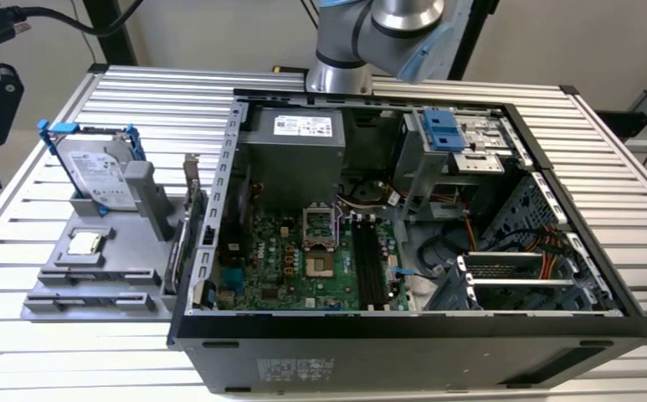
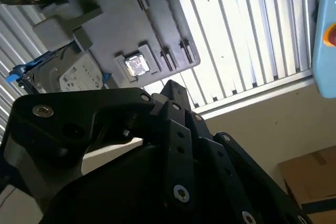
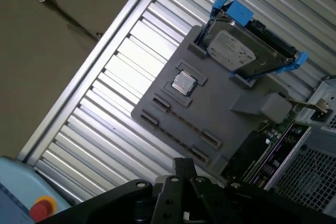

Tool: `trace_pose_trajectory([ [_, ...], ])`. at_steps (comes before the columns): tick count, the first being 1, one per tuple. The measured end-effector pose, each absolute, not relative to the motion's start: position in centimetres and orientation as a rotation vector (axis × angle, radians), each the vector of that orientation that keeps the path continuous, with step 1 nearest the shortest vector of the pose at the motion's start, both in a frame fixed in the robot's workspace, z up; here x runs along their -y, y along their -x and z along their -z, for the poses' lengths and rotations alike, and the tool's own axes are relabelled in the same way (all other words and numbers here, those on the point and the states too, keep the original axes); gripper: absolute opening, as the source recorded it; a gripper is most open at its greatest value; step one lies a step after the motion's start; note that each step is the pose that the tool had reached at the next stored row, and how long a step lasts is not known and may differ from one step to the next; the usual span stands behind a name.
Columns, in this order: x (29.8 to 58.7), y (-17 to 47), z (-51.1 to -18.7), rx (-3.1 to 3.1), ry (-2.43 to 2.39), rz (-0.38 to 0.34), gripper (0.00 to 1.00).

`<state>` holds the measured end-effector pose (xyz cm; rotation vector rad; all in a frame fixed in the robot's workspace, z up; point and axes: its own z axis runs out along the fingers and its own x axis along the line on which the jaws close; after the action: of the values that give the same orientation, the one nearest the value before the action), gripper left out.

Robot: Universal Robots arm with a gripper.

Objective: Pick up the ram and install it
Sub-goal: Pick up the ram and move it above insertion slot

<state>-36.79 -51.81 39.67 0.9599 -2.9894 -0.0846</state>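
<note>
**Ram not pinned down, gripper hanging clear of the fixture**

Ram first: I cannot say for sure where it lies. Nearest my wrist cameras is the gripper (image 3: 182, 169), black linkages seen from behind. It is clenched, carrying nothing. Past it and well apart, the grey fixture (image 3: 220, 103) lies on the slatted table (image 3: 121, 77). The fixture carries the hard drive (image 3: 236, 51) in blue brackets and the small square CPU chip (image 3: 184, 83). Its long narrow grooves (image 3: 185, 123) each hold a thin ram stick on edge, as far as I can judge.

Farther off, in the exterior view, the open computer case (image 1: 413, 331) sits just beside the fixture, toward the exterior view's right. On its motherboard (image 1: 290, 251) the black memory slots (image 1: 370, 260) run lengthwise from the case's near wall back toward the arm (image 1: 368, 42). I see dark narrow strips there, too small to tell a seated stick from plain slots.

Judgement: the fixture's grooves are the likeliest place for the ram. It would then stand on edge with its long axis along the grooves, on the fixture rather than inside the case. How the stick looks I cannot tell
</note>
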Motion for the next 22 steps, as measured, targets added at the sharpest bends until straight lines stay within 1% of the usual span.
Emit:
trace_pose_trajectory([
  [22, 51.81, 36.79, -39.92, 2.878, -1.241, 0.084, 0.00],
])
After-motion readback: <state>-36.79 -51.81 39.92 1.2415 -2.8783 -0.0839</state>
